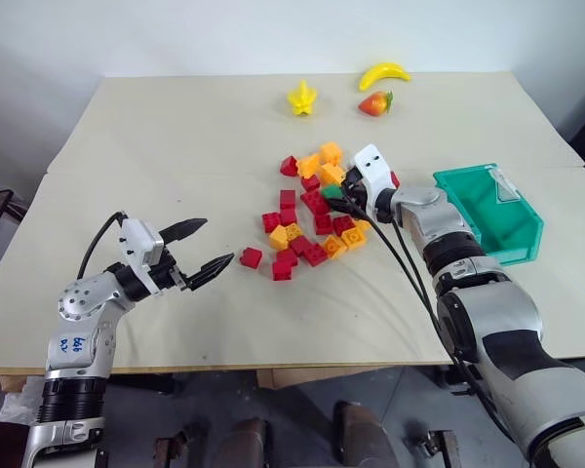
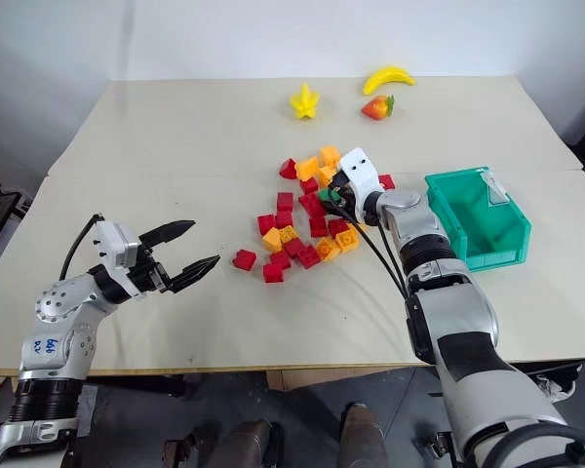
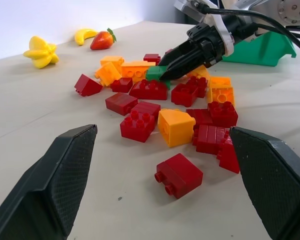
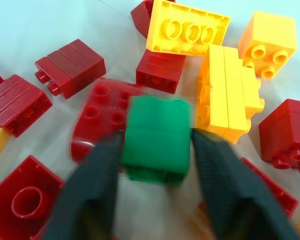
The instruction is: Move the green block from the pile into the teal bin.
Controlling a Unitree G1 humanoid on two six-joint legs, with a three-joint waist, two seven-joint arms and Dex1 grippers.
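Green block (image 4: 157,140) sits in the pile, on its right side, between the two black fingers of the right gripper (image 4: 157,165). Both fingers look pressed to its sides in the right wrist view; block is low among the bricks, can't tell whether it's off the table.

Table (image 1: 175,127): beige top, holds everything.

Teal bin (image 1: 492,210): on the table's right part, open top, just beyond the right arm's forearm, apart from the pile.

Pile (image 1: 312,210): red and orange-yellow bricks scattered mid-table, between the two arms. One red brick (image 1: 251,257) lies apart at its left edge, nearest the left gripper.

Right gripper: reaches into the pile's right side from the bin side, angled down, jaws narrowed onto the green block. An orange-yellow brick (image 4: 230,95) and a red brick (image 4: 102,112) lie right against the block's neighbours.

Left gripper (image 1: 200,247): above the table left of the pile, jaws spread wide, nothing between them, clear of the bricks.

Far edge: yellow banana (image 1: 383,73), red strawberry (image 1: 375,102), yellow star fruit (image 1: 301,97), well apart from the pile.
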